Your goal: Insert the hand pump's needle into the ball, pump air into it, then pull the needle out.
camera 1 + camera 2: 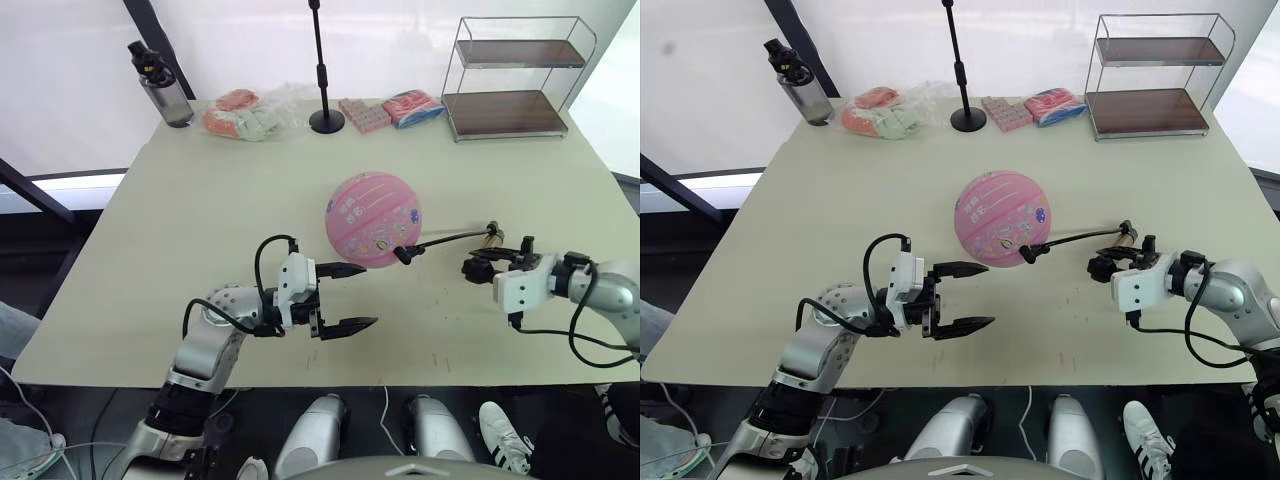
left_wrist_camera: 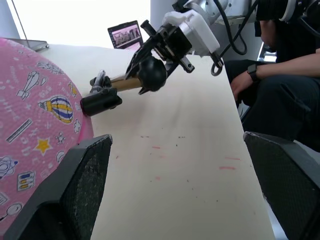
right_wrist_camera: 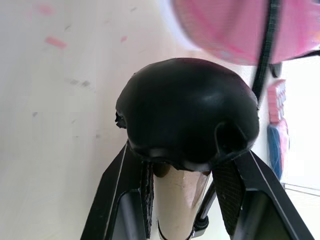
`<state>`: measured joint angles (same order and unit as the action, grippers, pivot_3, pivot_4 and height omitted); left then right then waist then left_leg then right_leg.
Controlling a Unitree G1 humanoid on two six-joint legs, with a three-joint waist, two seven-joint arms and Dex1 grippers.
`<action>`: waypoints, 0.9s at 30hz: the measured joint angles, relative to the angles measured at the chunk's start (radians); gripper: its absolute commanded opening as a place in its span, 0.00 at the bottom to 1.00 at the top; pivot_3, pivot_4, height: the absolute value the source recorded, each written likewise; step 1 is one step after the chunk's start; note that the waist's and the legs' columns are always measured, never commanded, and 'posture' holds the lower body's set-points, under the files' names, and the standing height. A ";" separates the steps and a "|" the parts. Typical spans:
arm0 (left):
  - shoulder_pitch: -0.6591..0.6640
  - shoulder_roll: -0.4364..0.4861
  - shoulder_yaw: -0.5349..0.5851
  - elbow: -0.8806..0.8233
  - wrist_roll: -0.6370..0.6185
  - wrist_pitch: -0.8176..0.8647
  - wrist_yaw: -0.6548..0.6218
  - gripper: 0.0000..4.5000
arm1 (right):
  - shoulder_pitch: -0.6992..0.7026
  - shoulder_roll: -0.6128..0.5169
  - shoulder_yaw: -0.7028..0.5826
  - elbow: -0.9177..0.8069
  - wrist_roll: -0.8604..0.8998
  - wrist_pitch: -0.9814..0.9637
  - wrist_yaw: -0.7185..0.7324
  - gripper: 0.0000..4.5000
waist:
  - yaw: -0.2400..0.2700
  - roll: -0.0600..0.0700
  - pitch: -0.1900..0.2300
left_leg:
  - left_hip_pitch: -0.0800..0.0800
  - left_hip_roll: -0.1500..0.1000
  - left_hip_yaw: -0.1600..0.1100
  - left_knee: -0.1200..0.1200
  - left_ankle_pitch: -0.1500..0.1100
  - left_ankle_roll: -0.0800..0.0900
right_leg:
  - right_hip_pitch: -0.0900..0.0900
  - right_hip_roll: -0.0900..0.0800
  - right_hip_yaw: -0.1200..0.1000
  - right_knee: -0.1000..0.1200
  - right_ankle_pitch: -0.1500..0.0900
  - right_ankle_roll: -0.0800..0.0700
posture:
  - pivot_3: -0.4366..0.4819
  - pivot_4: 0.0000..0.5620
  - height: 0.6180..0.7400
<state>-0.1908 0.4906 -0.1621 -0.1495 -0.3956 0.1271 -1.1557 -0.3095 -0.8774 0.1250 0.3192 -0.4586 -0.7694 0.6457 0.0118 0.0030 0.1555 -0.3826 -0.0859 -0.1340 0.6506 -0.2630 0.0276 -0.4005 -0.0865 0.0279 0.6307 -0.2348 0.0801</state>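
The pink ball with cartoon prints rests mid-table. The hand pump lies to its right: gold cylinder, black knob, thin black hose arching over to the ball. The hose's black fitting presses against the ball's lower right side, and the needle itself is hidden there. My right gripper is shut on the pump's cylinder just below the knob. In front of the ball, my left gripper is open, with its upper finger close to the ball and nothing between the fingers.
Along the table's far edge stand a bottle, plastic packets, a black stand, more packets and a wire shelf. A person sits beyond the table's right side.
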 measured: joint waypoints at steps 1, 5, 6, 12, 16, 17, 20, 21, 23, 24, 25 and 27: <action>0.000 0.001 0.000 -0.002 0.000 0.001 0.000 0.99 | -0.001 0.000 0.004 0.005 -0.020 -0.005 -0.022 0.24 | 0.000 0.000 0.000 | 0.000 0.000 0.001 0.000 0.000 0.000 | 0.000 0.000 0.001 0.001 0.000 0.000 | 0.48 0.27 1.00; 0.000 0.008 0.000 -0.017 0.000 0.005 0.002 1.00 | 0.000 0.000 0.020 0.015 -0.063 -0.007 -0.086 0.57 | 0.000 0.000 0.000 | 0.000 0.000 0.003 0.000 0.000 0.000 | -0.004 0.000 0.004 0.005 0.000 0.000 | 0.48 0.27 1.00; 0.000 0.009 0.000 -0.019 -0.001 0.006 0.003 1.00 | 0.006 0.000 0.021 0.014 -0.066 -0.007 -0.101 0.68 | -0.001 0.000 0.000 | 0.000 0.000 0.004 0.000 0.000 0.000 | -0.004 0.000 0.005 0.006 0.000 0.000 | 0.48 0.27 1.00; 0.000 0.015 -0.001 -0.019 -0.001 0.013 0.006 1.00 | 0.044 0.000 0.028 0.007 0.006 -0.006 -0.081 0.99 | -0.001 0.000 0.000 | 0.001 0.000 0.006 0.001 0.000 0.000 | -0.004 0.000 0.007 0.008 0.000 0.000 | 0.48 0.27 1.00; 0.000 0.016 -0.001 -0.019 -0.001 0.014 0.008 1.00 | 0.064 -0.008 0.033 -0.009 0.082 -0.005 -0.036 0.99 | -0.006 -0.001 0.000 | 0.003 0.001 0.008 0.001 0.000 0.000 | -0.004 0.000 0.010 0.010 0.000 0.000 | 0.48 0.27 1.00; 0.000 0.017 0.000 -0.019 0.000 0.014 0.008 1.00 | 0.072 -0.015 0.033 -0.011 0.102 -0.004 -0.027 0.99 | -0.007 -0.001 0.000 | 0.003 0.001 0.008 0.001 0.000 0.000 | -0.004 0.001 0.010 0.010 0.000 0.000 | 0.48 0.27 1.00; -0.001 0.018 0.001 -0.020 -0.001 0.014 0.010 1.00 | 0.113 -0.033 0.022 -0.027 0.190 0.011 0.007 0.99 | -0.008 -0.001 0.001 | 0.003 0.001 0.009 0.001 0.000 0.000 | -0.004 0.001 0.010 0.010 0.000 0.000 | 0.48 0.27 1.00; -0.002 0.018 0.001 -0.020 -0.001 0.014 0.012 1.00 | 0.129 -0.033 0.014 -0.037 0.223 0.026 0.016 0.99 | -0.008 -0.001 0.001 | 0.003 0.001 0.009 0.001 0.000 0.000 | -0.004 0.001 0.010 0.010 0.000 0.000 | 0.48 0.27 1.00; -0.003 0.018 0.008 -0.021 -0.001 0.013 0.021 1.00 | 0.187 -0.030 -0.019 -0.077 0.342 0.080 0.045 0.99 | -0.008 -0.002 0.001 | 0.003 0.001 0.008 0.001 0.000 0.000 | -0.004 0.001 0.010 0.010 0.000 0.000 | 0.48 0.27 1.00; -0.004 0.018 0.016 -0.021 -0.001 0.013 0.027 1.00 | 0.223 -0.022 -0.041 -0.109 0.420 0.122 0.058 0.99 | -0.007 -0.002 0.001 | 0.003 0.001 0.008 0.001 0.000 0.001 | -0.004 0.001 0.011 0.010 0.000 0.000 | 0.48 0.27 1.00; -0.005 0.018 0.021 -0.021 -0.001 0.011 0.030 1.00 | 0.242 -0.017 -0.054 -0.131 0.465 0.145 0.067 0.99 | -0.007 -0.002 0.001 | 0.003 0.001 0.008 0.001 0.000 0.001 | -0.004 0.001 0.011 0.010 0.000 0.000 | 0.48 0.27 1.00; -0.031 0.010 0.046 -0.019 -0.012 0.012 0.051 1.00 | 0.326 -0.011 -0.092 -0.234 0.629 0.227 0.115 0.99 | -0.005 -0.003 0.002 | 0.003 0.001 0.008 0.001 -0.001 0.002 | -0.004 0.001 0.011 0.010 0.000 0.000 | 0.48 0.27 1.00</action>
<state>-0.2218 0.5008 -0.1158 -0.1684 -0.4078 0.1390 -1.1052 0.0166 -0.8879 0.0326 0.0854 0.1701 -0.5421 0.7612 0.0072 0.0003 0.1571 -0.3796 -0.0845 -0.1263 0.6520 -0.2638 0.0295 -0.4043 -0.0859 0.0385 0.6411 -0.2348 0.0800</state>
